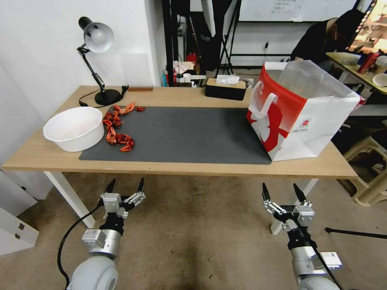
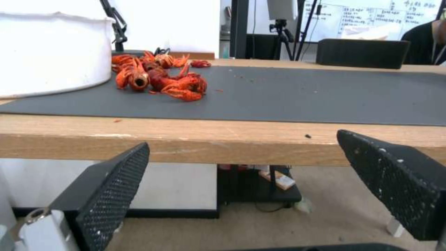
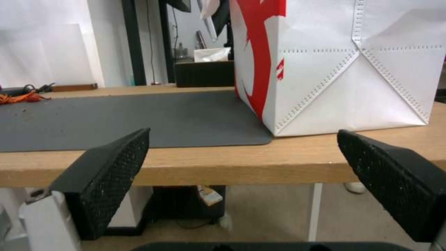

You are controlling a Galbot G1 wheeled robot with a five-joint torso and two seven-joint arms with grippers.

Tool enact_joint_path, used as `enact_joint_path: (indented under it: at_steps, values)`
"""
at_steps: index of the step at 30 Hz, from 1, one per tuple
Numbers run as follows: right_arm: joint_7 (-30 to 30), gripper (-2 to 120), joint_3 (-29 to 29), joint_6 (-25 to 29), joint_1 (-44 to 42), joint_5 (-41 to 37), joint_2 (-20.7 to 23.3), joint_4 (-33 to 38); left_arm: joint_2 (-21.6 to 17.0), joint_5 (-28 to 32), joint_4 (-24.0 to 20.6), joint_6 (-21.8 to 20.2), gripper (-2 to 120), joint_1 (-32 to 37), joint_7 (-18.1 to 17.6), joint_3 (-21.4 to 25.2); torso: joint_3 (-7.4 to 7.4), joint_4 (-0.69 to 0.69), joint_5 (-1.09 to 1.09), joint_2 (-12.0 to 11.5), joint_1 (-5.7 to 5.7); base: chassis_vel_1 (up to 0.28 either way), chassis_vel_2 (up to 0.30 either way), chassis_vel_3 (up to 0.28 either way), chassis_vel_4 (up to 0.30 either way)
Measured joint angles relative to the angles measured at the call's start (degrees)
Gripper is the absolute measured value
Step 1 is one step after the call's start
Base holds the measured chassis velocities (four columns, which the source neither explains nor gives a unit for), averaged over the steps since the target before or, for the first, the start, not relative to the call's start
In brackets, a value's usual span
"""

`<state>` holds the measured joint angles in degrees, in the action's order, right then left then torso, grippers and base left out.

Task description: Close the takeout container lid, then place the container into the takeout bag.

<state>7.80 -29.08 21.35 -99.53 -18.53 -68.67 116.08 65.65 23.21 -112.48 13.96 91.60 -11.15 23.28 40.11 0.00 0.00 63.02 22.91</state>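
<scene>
Head view: left tool, right tool released, short of table edge; takeout bag seemingly near right edge.

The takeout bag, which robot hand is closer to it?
The right hand. It hangs open below the table edge, just in front of the takeout bag. The left hand is open too, far across by the white bowl.

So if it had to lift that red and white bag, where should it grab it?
Probably the white handle, a loop hanging on the red face of the bag, toward the grey mat. Coming from the mat side, the right gripper, open below the table edge, could close on the strap. The thin walls would likely crumple.
</scene>
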Motion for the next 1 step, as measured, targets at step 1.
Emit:
enact_joint_path:
  at_steps: [1]
  values:
    - [0.0, 100, 0.0, 0.0, 0.0, 0.0, 0.0, 0.0, 0.0, 0.0, 0.0, 0.0, 100, 0.0, 0.0, 0.0, 0.00, 0.00, 0.00, 0.0, 0.00, 0.000, 0.000, 0.000, 0.000]
